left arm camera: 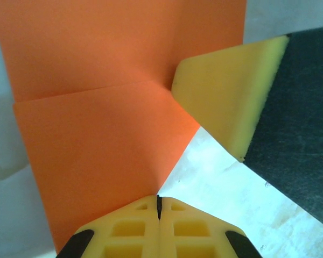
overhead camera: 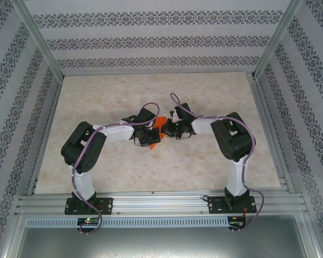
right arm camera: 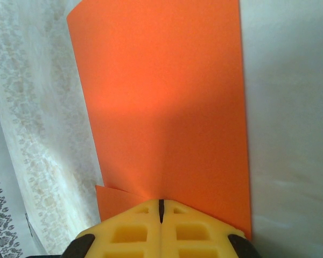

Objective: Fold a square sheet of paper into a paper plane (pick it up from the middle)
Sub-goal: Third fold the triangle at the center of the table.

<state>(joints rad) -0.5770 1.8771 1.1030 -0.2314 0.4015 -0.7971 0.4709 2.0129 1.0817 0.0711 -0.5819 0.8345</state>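
Note:
The square sheet of paper (overhead camera: pixel 159 124) is bright orange-red and lies between the two grippers on the middle of the table. In the left wrist view the sheet (left arm camera: pixel 102 107) shows a crease running across it. My left gripper (left arm camera: pixel 159 207) is shut on its lower corner. A yellow pad (left arm camera: pixel 226 102) of the right gripper presses at the sheet's right edge. My right gripper (right arm camera: pixel 161 207) is shut on the sheet (right arm camera: pixel 167 107), and a second layer of paper (right arm camera: pixel 112 201) peeks out at the lower left. From above, the left gripper (overhead camera: pixel 152 136) and right gripper (overhead camera: pixel 169 129) nearly touch. The paper plane is not finished yet.
The beige marbled table (overhead camera: pixel 151 91) spreads around the grippers. Patterned walls (overhead camera: pixel 151 40) and aluminium frame posts (overhead camera: pixel 40 40) enclose it at the back and sides. The arm bases (overhead camera: pixel 89 204) are bolted to the near rail.

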